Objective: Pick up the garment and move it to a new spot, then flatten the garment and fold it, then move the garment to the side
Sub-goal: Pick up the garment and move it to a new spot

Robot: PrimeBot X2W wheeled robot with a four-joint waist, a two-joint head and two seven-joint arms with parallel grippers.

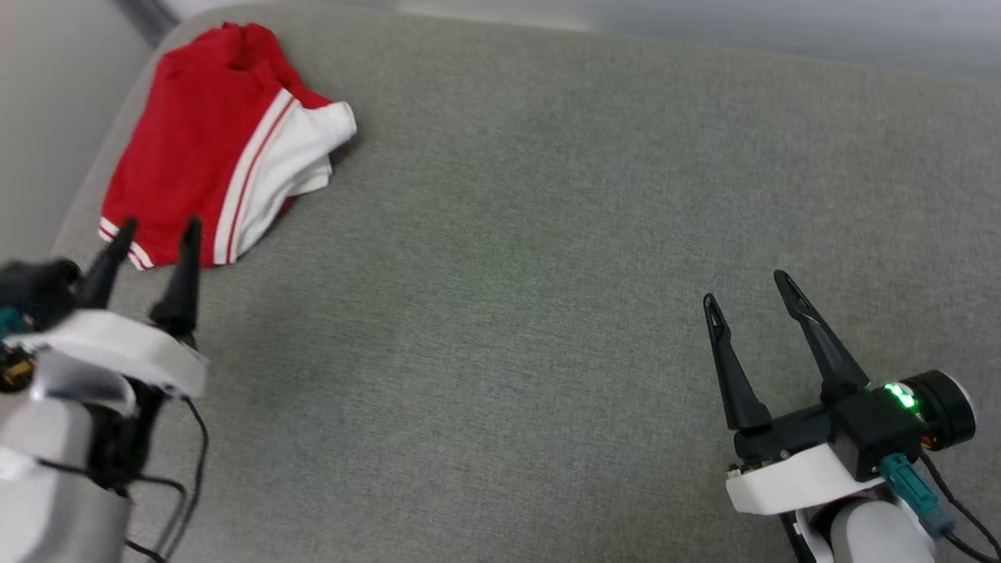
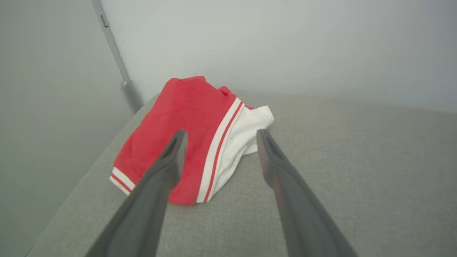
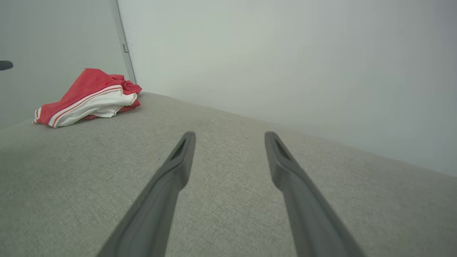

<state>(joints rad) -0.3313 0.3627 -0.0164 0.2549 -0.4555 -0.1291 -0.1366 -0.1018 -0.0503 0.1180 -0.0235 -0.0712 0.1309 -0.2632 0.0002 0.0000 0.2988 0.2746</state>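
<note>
Both my left gripper [image 1: 158, 224] and right gripper [image 1: 745, 287] gape wide, empty. I judge the garment [image 1: 188, 156] light, limp, bunched; I'd pinch its near striped hem.

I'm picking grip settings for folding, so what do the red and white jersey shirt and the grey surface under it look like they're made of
Jersey shirt: soft knit fabric, possibly cotton or polyester, matte. It slumps in loose folds and wrinkles.
Grey surface: woven upholstery-type cloth, matte, with a fine heathered weave and a rounded, probably padded corner.
</note>
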